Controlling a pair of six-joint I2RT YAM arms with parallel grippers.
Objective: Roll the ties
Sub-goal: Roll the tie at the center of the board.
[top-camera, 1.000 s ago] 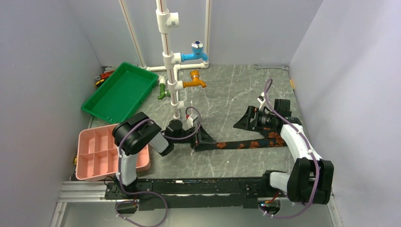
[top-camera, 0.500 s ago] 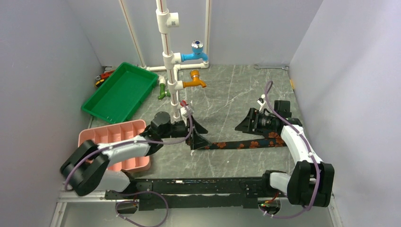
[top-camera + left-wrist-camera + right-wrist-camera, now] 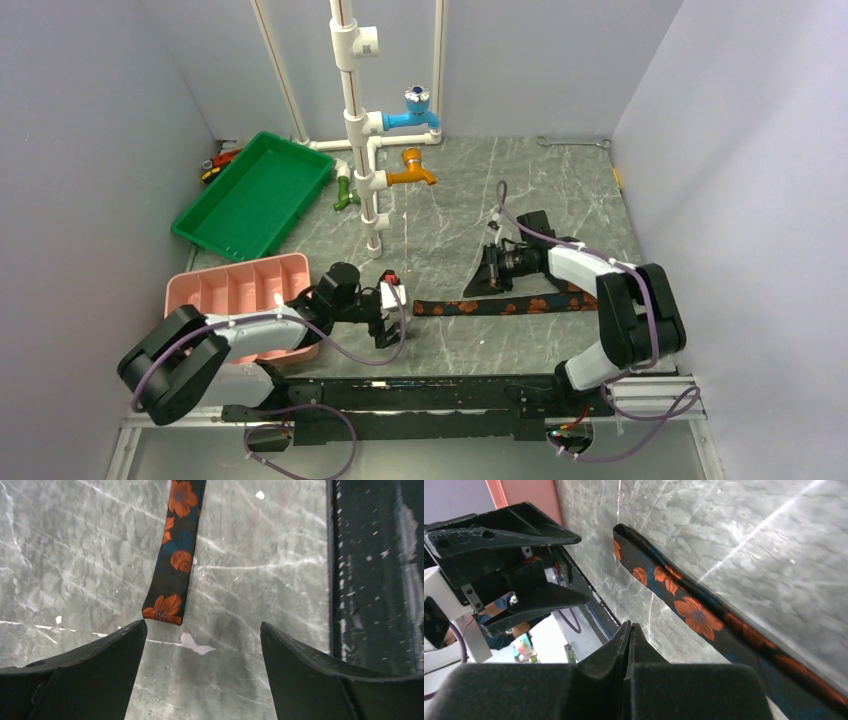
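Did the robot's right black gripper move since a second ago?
Yes. The right gripper, shut now, has shifted left, closer to the white plastic pipe stand, beside the long black flowered tie.

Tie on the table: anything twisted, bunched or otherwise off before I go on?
The tie lies flat and straight, not yet rolled. One oddity: the right gripper is shut on nothing beside it. The left gripper is open just short of one end.

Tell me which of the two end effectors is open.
The left end effector: its jaws stand wide apart, facing the end of the tie. The right end effector has its jaws pressed together, holding nothing.
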